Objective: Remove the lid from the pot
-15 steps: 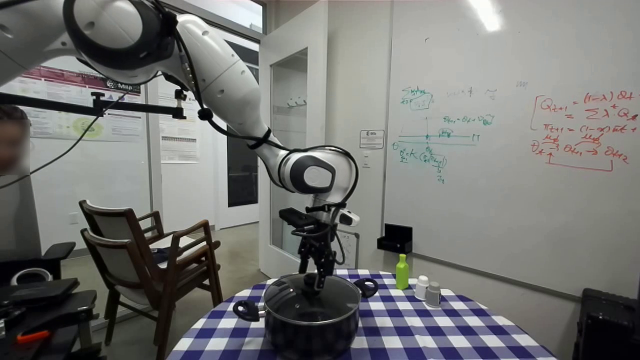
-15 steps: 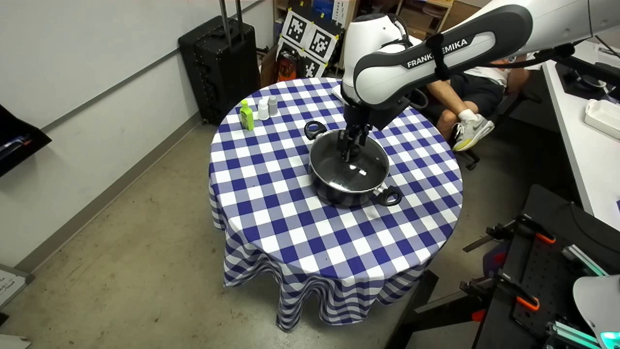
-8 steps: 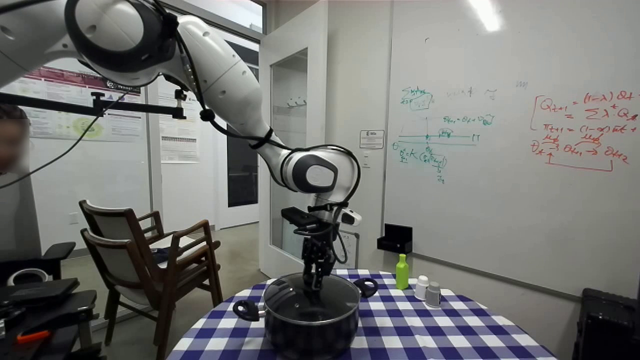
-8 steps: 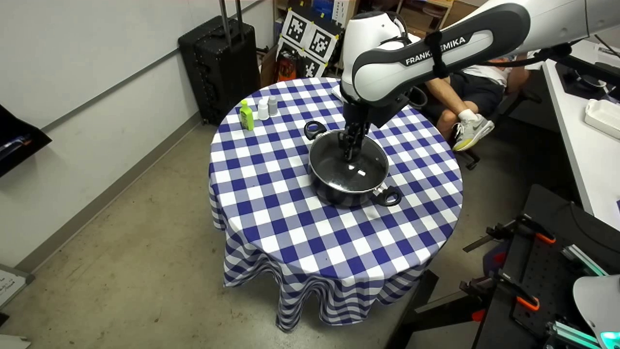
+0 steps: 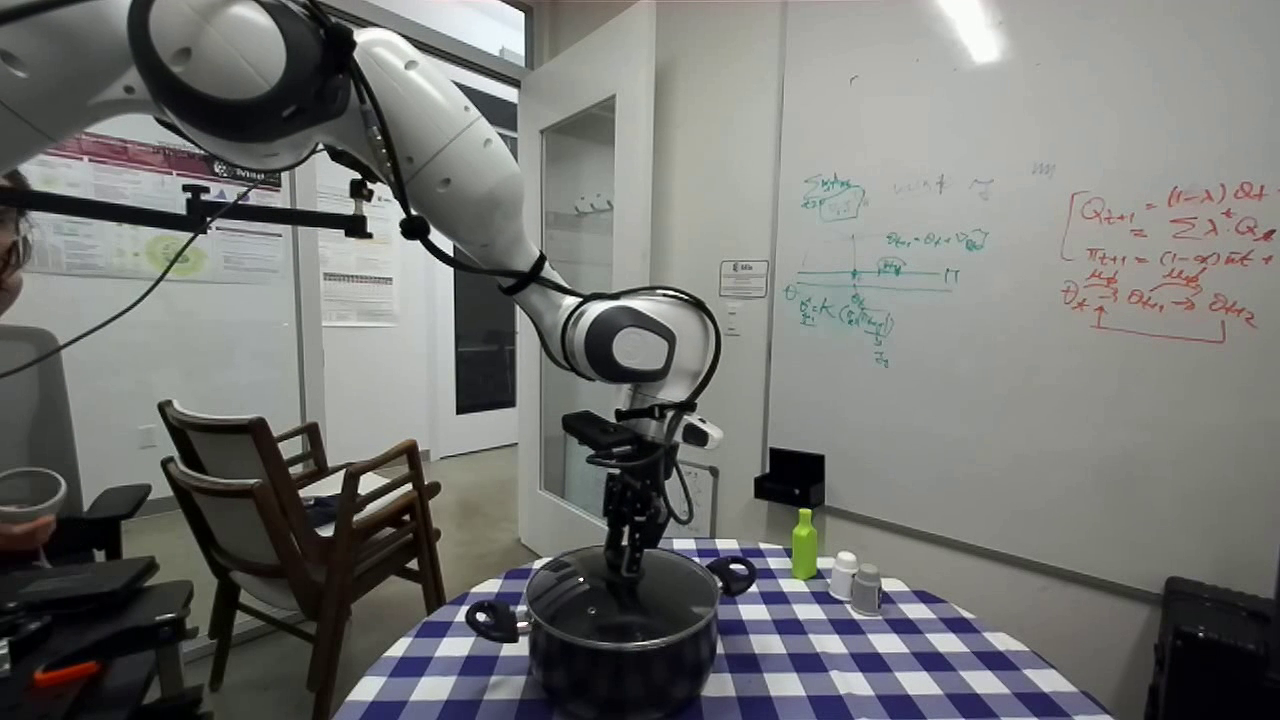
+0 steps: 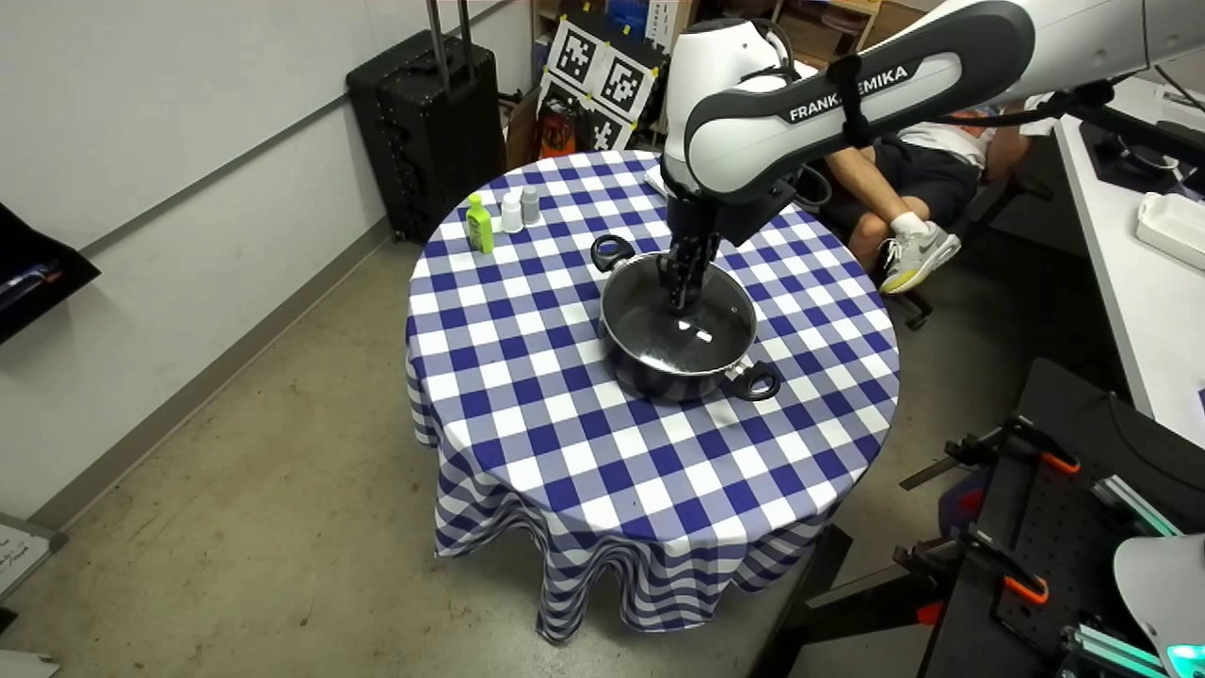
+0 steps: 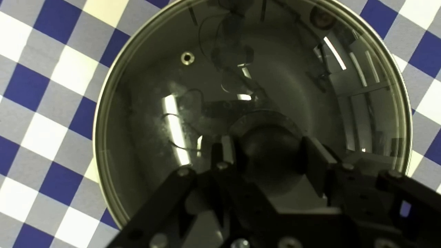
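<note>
The dark pot (image 5: 622, 668) stands on the checked tablecloth, its two side handles sticking out. Over its mouth lies the glass lid (image 7: 275, 65), shiny-rimmed and with a small vent hole; no clear gap between lid and pot shows in either exterior view. My gripper (image 7: 272, 151) points down at the lid's centre, shut on the dark round knob (image 7: 268, 137), which sits between both finger pads (image 7: 318, 162). In both exterior views the gripper (image 5: 625, 562) hides the knob, and it covers part of the lid (image 6: 650, 330).
A green bottle (image 5: 804, 548), a white shaker (image 5: 843, 576) and a grey shaker (image 5: 866, 592) stand beyond the pot's far handle (image 5: 733, 575). The near handle (image 5: 493, 621) juts toward the table edge. A seated person (image 6: 875, 193) is close to the round table (image 6: 659, 471).
The fingers have come together from open onto the lid's knob. The gripper hardly moved as it shut. The pot has stayed in place. A person at the left edge shifted, a cup now in hand.
</note>
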